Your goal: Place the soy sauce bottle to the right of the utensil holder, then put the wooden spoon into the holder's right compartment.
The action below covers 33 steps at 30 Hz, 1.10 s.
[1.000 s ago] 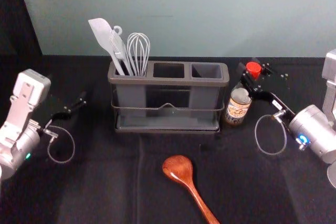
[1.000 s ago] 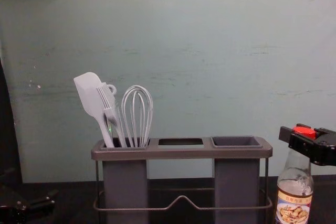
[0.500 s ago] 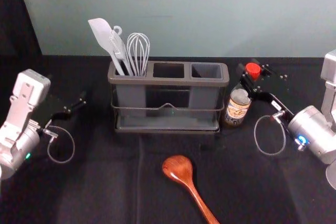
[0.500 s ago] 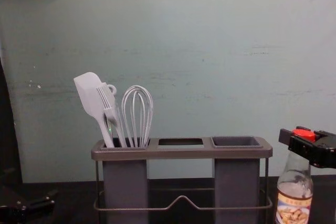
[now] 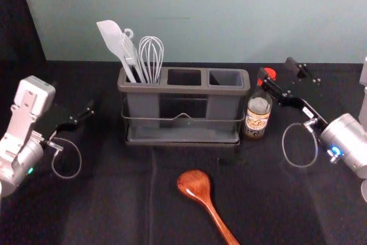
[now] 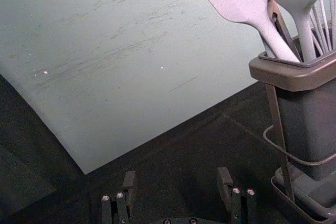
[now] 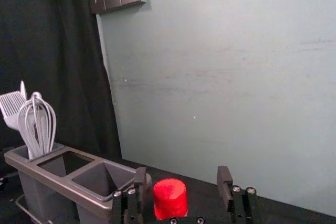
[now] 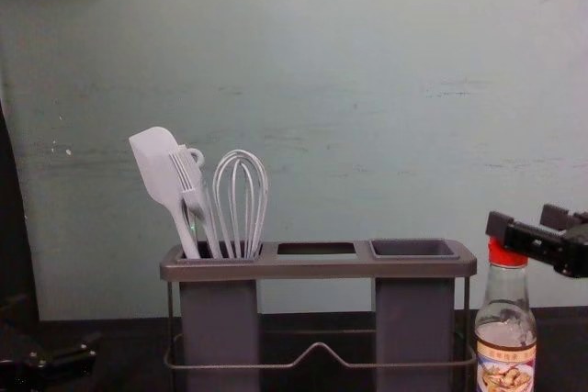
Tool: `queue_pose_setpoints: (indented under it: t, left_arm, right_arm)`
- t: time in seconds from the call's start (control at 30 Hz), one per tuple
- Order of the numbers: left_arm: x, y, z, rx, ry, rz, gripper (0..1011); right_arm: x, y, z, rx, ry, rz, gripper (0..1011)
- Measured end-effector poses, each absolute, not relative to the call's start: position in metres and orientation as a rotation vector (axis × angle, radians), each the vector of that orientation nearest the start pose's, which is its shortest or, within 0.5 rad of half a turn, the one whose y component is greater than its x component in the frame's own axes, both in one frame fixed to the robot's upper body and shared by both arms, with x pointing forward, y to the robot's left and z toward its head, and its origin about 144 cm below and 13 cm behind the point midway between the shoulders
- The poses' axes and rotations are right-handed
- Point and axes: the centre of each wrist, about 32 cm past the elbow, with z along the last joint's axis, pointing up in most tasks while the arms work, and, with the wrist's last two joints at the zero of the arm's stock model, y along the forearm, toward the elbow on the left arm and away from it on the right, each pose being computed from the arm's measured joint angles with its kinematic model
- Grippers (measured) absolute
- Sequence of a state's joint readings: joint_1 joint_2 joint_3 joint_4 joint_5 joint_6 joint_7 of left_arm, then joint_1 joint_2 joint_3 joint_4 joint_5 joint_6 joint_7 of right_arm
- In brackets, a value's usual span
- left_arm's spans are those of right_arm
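The soy sauce bottle [image 5: 257, 114] stands upright close beside the right end of the grey utensil holder [image 5: 182, 136]. Around its red cap [image 7: 170, 198] my right gripper [image 5: 279, 71] is open, one finger near the cap and the other well apart; the right wrist view shows the gripper [image 7: 181, 190] with a gap on the far side. The wooden spoon [image 5: 196, 186] lies on the table in front of the holder, bowl toward it. My left gripper [image 5: 89, 110] idles open left of the holder, as the left wrist view of the gripper [image 6: 176, 184] confirms.
A white spatula [image 8: 158, 164], a brush [image 8: 190, 181] and a whisk [image 8: 241, 199] stand in the holder's left compartment. Its middle and right compartments hold nothing visible. A wall rises behind the black-covered table [image 5: 114, 199].
My right gripper has opened and let go of the bottle's cap. The bottle, tilted before, now stands upright, its cap shifted left. The left arm and spoon have stayed put.
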<state>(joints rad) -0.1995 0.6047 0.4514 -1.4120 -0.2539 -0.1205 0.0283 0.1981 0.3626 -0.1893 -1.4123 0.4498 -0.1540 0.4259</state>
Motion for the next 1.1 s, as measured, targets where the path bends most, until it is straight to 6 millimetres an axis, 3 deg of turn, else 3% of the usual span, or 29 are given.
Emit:
queue_pose_setpoints:
  t: [0.03, 0.27, 0.67, 1.1]
  left_arm:
    - [0.489, 0.310, 1.140, 0.304, -0.285, 1.248, 1000]
    - [0.489, 0.310, 1.140, 0.304, -0.285, 1.248, 1000]
    - [0.489, 0.310, 1.140, 0.304, -0.285, 1.248, 1000]
    - [0.489, 0.310, 1.140, 0.304, -0.285, 1.248, 1000]
  right_arm:
    - [0.510, -0.295, 1.165, 0.137, -0.080, -1.031, 875]
    - [0.498, -0.295, 1.178, 0.118, -0.127, -1.044, 1004]
    - [0.458, -0.283, 1.189, 0.096, -0.212, -1.020, 1004]
    - [0.430, -0.249, 1.165, 0.065, -0.146, -0.924, 1004]
